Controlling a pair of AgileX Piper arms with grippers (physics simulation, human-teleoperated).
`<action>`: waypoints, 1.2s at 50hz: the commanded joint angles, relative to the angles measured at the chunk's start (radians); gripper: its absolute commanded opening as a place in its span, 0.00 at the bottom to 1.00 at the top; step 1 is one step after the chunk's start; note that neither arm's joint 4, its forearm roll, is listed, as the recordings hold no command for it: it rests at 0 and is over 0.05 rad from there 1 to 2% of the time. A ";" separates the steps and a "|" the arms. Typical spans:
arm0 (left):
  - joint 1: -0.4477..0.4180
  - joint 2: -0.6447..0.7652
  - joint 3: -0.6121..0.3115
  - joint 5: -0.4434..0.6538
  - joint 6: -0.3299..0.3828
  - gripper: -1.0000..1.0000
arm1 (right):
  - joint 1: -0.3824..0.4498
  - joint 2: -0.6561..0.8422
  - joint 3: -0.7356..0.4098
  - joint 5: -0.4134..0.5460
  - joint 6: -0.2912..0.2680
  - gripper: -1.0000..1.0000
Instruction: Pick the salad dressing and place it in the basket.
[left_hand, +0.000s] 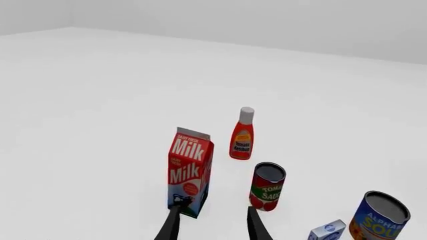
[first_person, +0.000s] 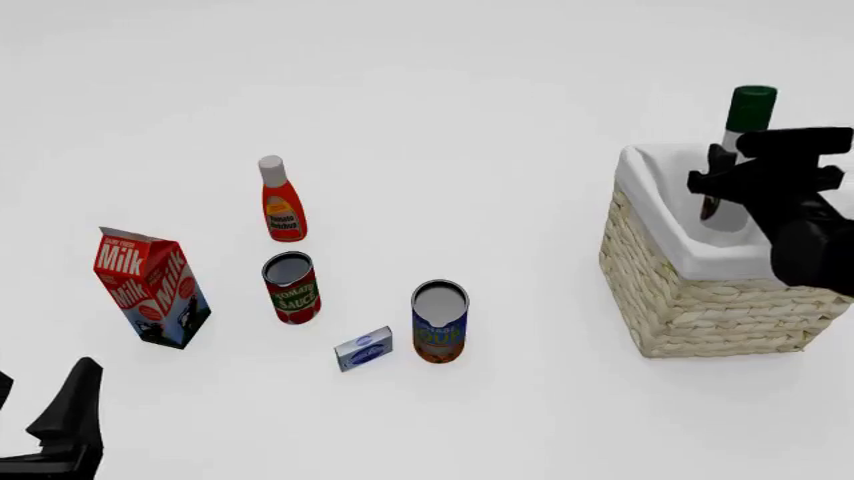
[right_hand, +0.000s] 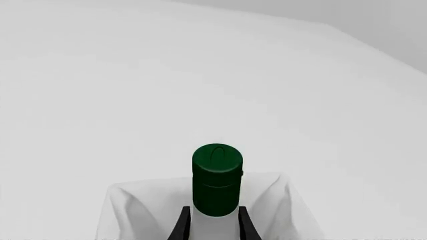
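Note:
The salad dressing (first_person: 751, 108), a white bottle with a dark green cap, stands upright over the basket (first_person: 694, 300), its lower part down inside the white cloth lining. My right gripper (first_person: 722, 186) is shut on its neck just below the cap. In the right wrist view the green cap of the salad dressing (right_hand: 217, 177) rises between the two fingers, with the basket lining (right_hand: 133, 210) behind it. My left gripper (left_hand: 213, 227) is open and holds nothing; it hangs low near the milk carton and shows at the front view's lower left as the left gripper (first_person: 67, 425).
On the table's left half stand a milk carton (first_person: 150, 286), a red ketchup bottle (first_person: 280, 203), a tomato sauce can (first_person: 291, 287), an alphabet soup can (first_person: 439, 320) and a small blue-white box (first_person: 363, 348). The milk carton (left_hand: 189, 170) is just ahead of the left fingers.

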 joint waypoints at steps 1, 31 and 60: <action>0.003 0.000 0.000 0.004 -0.002 1.00 | -0.002 0.011 0.000 -0.009 0.014 0.00; 0.002 0.000 0.000 -0.001 0.002 1.00 | 0.014 -0.005 0.007 -0.019 0.022 1.00; -0.004 0.000 0.000 -0.004 0.008 1.00 | 0.058 -0.290 0.152 0.038 0.001 1.00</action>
